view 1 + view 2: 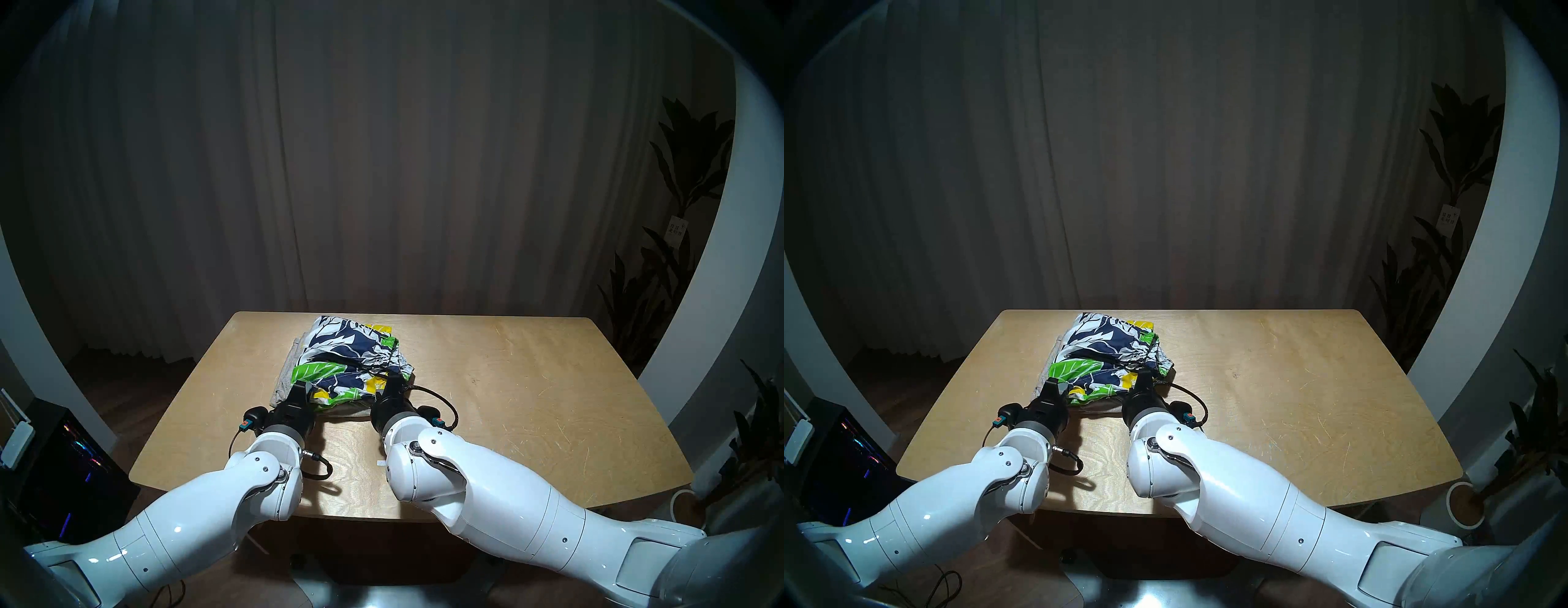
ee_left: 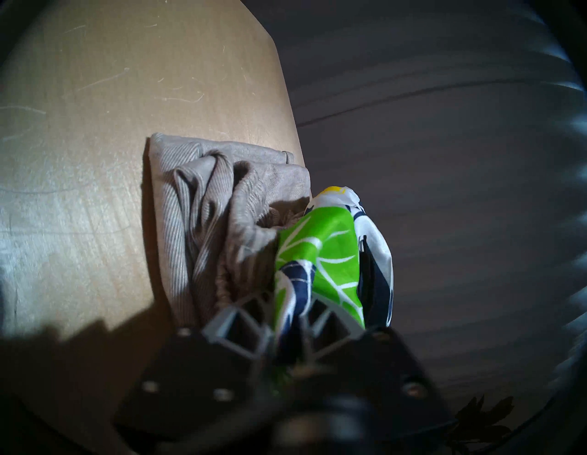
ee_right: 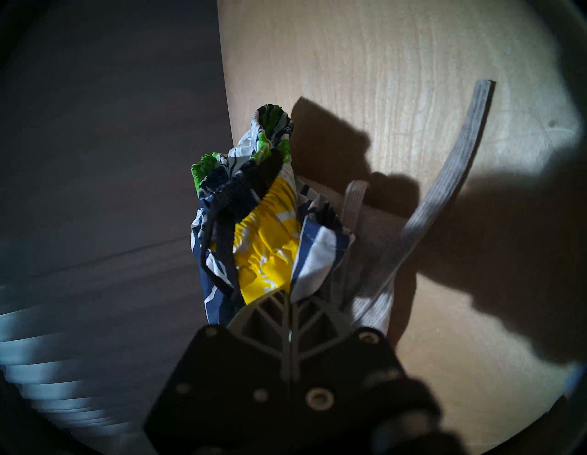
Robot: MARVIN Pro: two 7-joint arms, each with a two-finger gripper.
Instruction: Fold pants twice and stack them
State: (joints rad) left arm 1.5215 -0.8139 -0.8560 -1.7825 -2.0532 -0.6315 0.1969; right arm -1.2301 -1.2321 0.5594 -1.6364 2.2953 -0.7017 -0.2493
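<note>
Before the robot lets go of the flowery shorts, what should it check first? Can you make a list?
1. Left pincer shut on floral shorts: ok.
2. Right pincer shut on the shorts: ok.
3. Shorts lie over the grey pants: ok.
4. Shorts folded flat: not ok, bunched.
5. Grey waist band tucked in: not ok, it trails onto the table.
6. Right pincer clear of the grey fabric: cannot tell.

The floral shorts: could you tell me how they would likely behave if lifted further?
The floral shorts would probably droop, since they bunch at each shut pincer, left pincer and right pincer. Their smooth-looking fabric may slide off the grey pants.
</note>
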